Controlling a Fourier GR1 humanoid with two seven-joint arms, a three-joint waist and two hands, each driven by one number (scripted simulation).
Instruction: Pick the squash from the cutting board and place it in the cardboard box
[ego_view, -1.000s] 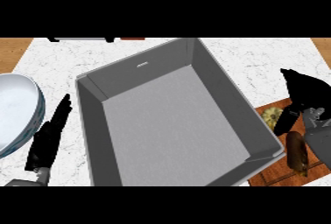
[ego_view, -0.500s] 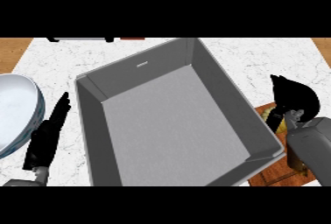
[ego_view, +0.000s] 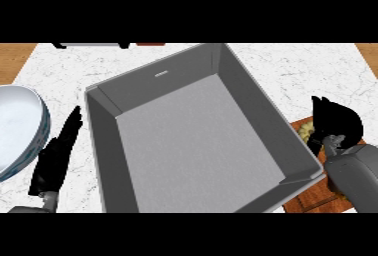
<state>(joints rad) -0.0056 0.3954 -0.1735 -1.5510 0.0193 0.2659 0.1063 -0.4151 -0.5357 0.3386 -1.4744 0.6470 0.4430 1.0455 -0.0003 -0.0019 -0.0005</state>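
Head view. You are looking at the right hand (ego_view: 337, 124) hanging directly over the squash (ego_view: 306, 131), which is lying on the cutting board (ego_view: 319, 199) at the right edge, just beside the cardboard box (ego_view: 251, 102). Only a pale, bumpy sliver of the squash is showing at the hand's left side, so its long axis cannot be told. Whether the fingers are curling round it or merely hovering above cannot be told either. The box is lying to the hand's left, its near wall close. The left hand (ego_view: 57, 157) is resting between box and bowl (ego_view: 21, 127), fingers straight, well apart from the squash. Most of the board is hiding under the forearm.
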